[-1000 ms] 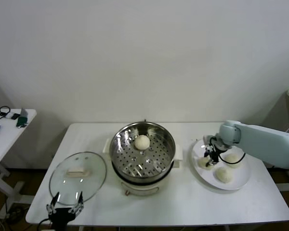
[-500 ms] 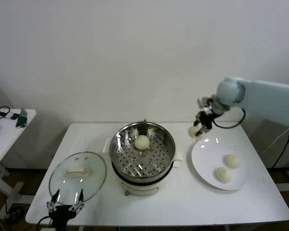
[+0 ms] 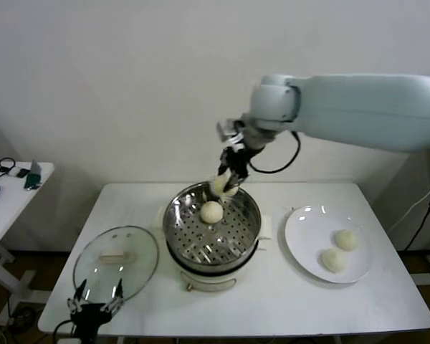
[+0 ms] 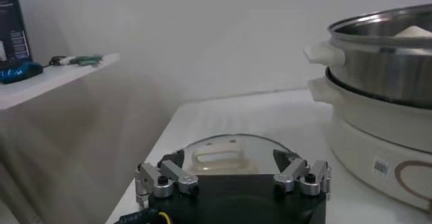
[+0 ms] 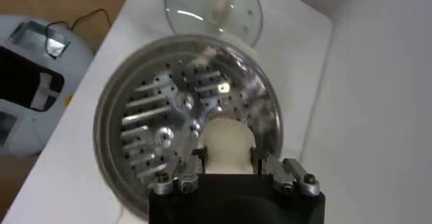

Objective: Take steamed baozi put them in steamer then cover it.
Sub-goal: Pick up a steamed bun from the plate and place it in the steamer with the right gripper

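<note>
My right gripper (image 3: 225,183) hangs over the far rim of the steamer (image 3: 183,233), shut on a cream-white baozi (image 5: 228,144) that fills the gap between its fingers. Another baozi (image 3: 211,211) lies on the perforated tray (image 5: 155,121) inside the pot. Two more baozi (image 3: 345,239) (image 3: 333,260) rest on the white plate (image 3: 304,236) at the right. The glass cover (image 3: 116,261) with its cream handle (image 4: 216,156) lies flat on the table left of the steamer. My left gripper (image 4: 231,177) stands open at the table's front edge, just short of the cover.
A small side table (image 3: 11,193) with a few items stands to the far left. The steamer's cream base (image 4: 378,144) rises close beside the cover in the left wrist view. The white table (image 3: 272,308) ends close in front of the left gripper.
My right arm has lifted a baozi off the plate and swung it left, from above the plate's edge to over the steamer. The left arm stays put.
</note>
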Motion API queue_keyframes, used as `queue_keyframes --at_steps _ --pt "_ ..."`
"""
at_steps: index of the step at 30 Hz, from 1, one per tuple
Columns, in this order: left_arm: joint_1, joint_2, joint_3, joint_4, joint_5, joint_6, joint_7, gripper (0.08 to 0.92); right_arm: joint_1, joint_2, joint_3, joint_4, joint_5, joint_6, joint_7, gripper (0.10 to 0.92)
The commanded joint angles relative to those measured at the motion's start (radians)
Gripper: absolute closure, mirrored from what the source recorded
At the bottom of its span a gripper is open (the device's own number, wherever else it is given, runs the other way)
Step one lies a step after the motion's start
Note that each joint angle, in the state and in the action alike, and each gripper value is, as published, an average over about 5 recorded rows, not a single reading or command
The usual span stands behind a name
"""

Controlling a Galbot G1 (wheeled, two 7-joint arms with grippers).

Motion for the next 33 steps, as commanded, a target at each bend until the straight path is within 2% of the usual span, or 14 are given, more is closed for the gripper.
queue_keyframes --at_steps 1,9,15,27,33 --pt "0.002 -0.002 0.0 -0.009 0.001 0.002 0.0 0.177 -0.111 0.185 0.003 0.003 -0.006 -0.041 0.062 0.55" --pt "0.007 -0.003 0.0 -0.01 0.005 -0.002 0.0 0.177 -0.222 0.263 -0.046 -0.117 -0.11 -0.058 0.109 0.55" --pt "0.008 -0.005 0.001 -0.009 0.006 -0.005 -0.001 0.177 -0.28 0.297 -0.042 -0.213 -0.121 -0.063 0.135 0.55" --pt "0.006 -0.006 0.008 -0.009 0.009 -0.004 -0.001 0.177 -0.304 0.321 -0.018 -0.247 -0.107 -0.066 0.153 0.541" --pt "0.005 -0.006 0.01 -0.008 0.011 -0.004 -0.001 0.177 -0.275 0.294 -0.005 -0.224 -0.079 -0.03 0.136 0.399"
